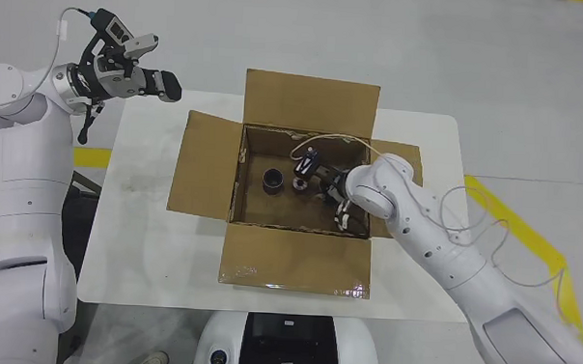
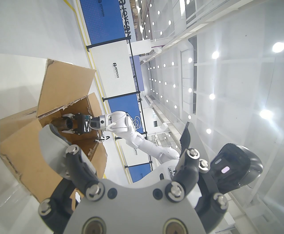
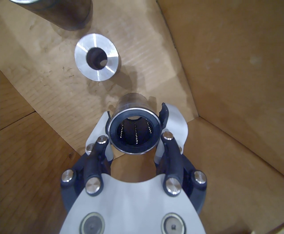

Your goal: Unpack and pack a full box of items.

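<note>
An open cardboard box (image 1: 299, 255) sits on the white table (image 1: 140, 225). My right gripper (image 3: 135, 113) is down inside it, shut on a dark linear bearing (image 3: 131, 103) whose bore with rows of balls faces the camera. Beyond it, on the box floor (image 3: 44, 73), stand a silver ring (image 3: 97, 59) and a dark cylinder (image 3: 66, 13). From above, the right gripper (image 1: 306, 173) is near the box's middle, with a dark cylinder (image 1: 273, 181) to its left. My left gripper (image 1: 167, 86) hangs open and holds nothing, raised above the table's far left corner.
The box's four flaps (image 1: 312, 98) are folded outward and lie over the table. From the left wrist, the box (image 2: 64, 88) is seen from its side, beyond the open left gripper (image 2: 117, 128). A yellow floor line (image 1: 522, 224) runs to the right.
</note>
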`<move>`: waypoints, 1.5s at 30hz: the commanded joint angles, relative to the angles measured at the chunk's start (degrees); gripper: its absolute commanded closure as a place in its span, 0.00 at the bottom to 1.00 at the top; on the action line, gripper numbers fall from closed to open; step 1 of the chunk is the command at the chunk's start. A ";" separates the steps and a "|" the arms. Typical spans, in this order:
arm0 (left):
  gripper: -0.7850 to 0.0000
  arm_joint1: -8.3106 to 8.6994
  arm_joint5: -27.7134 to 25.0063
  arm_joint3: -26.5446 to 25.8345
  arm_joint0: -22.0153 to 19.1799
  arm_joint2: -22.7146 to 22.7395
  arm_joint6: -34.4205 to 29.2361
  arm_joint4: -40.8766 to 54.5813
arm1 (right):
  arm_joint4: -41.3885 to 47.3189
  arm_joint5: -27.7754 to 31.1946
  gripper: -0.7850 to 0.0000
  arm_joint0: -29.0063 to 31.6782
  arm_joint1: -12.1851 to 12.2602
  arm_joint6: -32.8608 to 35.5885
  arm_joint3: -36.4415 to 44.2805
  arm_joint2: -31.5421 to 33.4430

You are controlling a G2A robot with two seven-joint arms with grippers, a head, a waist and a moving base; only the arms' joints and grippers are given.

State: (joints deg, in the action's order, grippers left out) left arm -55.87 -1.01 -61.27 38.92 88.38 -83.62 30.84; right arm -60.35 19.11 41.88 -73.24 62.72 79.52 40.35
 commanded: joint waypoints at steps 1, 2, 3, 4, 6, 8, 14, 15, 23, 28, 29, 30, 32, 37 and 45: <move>0.00 0.00 0.00 0.00 0.00 0.00 0.00 0.00 | 0.20 0.54 1.00 0.31 0.20 -0.31 1.51 0.77; 0.00 0.00 0.00 0.00 0.00 0.00 0.00 0.00 | 0.68 0.56 1.00 0.45 0.32 0.67 3.21 1.26; 0.00 0.00 0.00 0.00 0.00 0.00 0.00 0.00 | 1.13 0.32 1.00 0.77 0.47 1.52 4.70 1.83; 0.00 0.00 0.00 0.00 0.00 0.00 0.00 0.00 | 1.40 -0.01 1.00 1.22 0.65 2.00 5.96 2.47; 0.00 0.00 0.00 0.00 0.00 0.00 0.00 0.00 | 1.34 -0.25 1.00 2.09 1.08 2.90 8.66 3.78; 0.00 0.00 0.00 0.00 0.00 0.00 0.00 0.00 | 1.37 -0.54 1.00 3.16 1.53 3.94 11.60 5.16; 0.00 0.00 0.00 0.00 0.00 0.00 0.00 0.00 | 2.71 -3.26 1.00 6.28 2.45 6.24 19.24 8.71; 0.00 0.00 0.00 0.00 0.00 0.00 0.00 0.00 | 3.34 -4.01 1.00 6.79 2.50 6.26 20.55 9.12; 0.00 0.00 0.00 0.00 0.00 0.00 0.00 0.00 | 4.14 -6.49 1.00 9.46 3.16 9.14 28.46 11.73; 0.00 0.00 0.00 0.00 0.00 0.00 0.00 0.00 | 3.49 -6.87 1.00 11.11 3.82 10.01 31.40 14.52; 0.00 0.00 0.00 0.00 0.00 0.00 0.00 0.00 | 3.34 -6.92 1.00 11.47 3.95 10.02 31.86 15.10; 0.00 0.00 0.00 0.00 0.00 0.00 0.00 0.00 | 3.51 -6.92 1.00 11.81 4.07 10.04 32.22 15.68; 0.00 0.00 0.00 0.00 0.00 0.00 0.00 0.00 | 4.14 -6.78 1.00 12.31 4.26 10.43 32.73 16.54; 0.00 0.00 0.00 0.00 0.00 0.00 0.00 0.00 | 4.22 -7.26 1.00 12.25 4.33 9.47 33.53 17.42; 0.00 0.00 0.00 0.00 0.00 0.00 0.00 0.00 | 4.22 -7.26 1.00 12.25 4.33 9.47 33.53 17.42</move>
State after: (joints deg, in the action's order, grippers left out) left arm -55.87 -1.01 -61.27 38.92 88.38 -83.62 30.84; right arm -56.12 11.85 54.13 -68.91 72.19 113.05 57.77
